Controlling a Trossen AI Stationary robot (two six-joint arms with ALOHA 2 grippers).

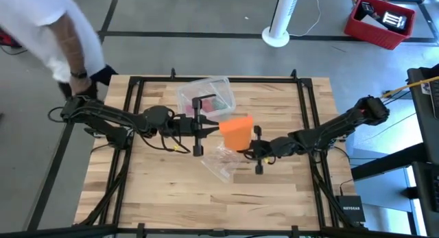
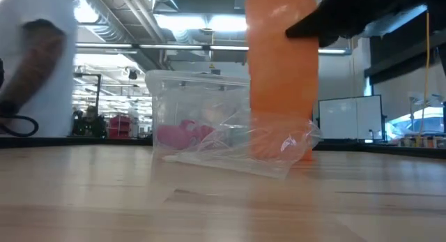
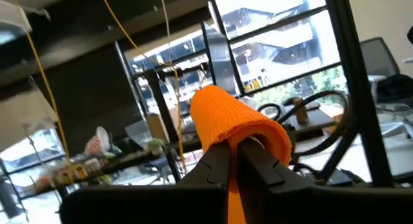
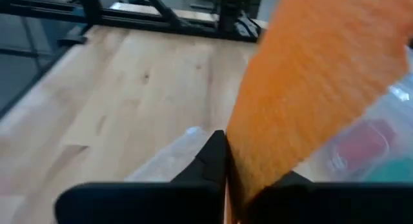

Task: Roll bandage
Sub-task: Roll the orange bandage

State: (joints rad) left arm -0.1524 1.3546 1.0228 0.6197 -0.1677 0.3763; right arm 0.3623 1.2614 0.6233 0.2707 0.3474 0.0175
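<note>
the tabletop (image 1: 137, 183) is pale wood in a black frame, and both arms reach in over its middle, the left from the left edge, the right from the right edge. a person (image 1: 55, 32) in white stands off the far left corner.

a clear plastic box (image 1: 206, 97) with red and green things inside sits toward the far edge, and a crumpled clear wrapper (image 1: 221, 162) lies just nearer the middle.

the bandage (image 1: 236, 132) is held up off the tabletop between the two arms, over the middle, just beside the box. from the low view it hangs as a flat band with its long axis roughly upright, the lower end dropping behind the wrapper; whether it touches the wood i cannot tell.

the left pincer (image 3: 235, 156) is pressed together on the bandage, which drapes over its tips in a soft fold. the right pincer (image 4: 229, 166) is likewise pinching the band's edge.

it looks light, limp and stretchy, likely to sag and twist wherever it is unsupported, not fragile, and grippy enough not to slide. i'd judge the ends the best places to hold, keeping it taut so the winding stays even.
</note>
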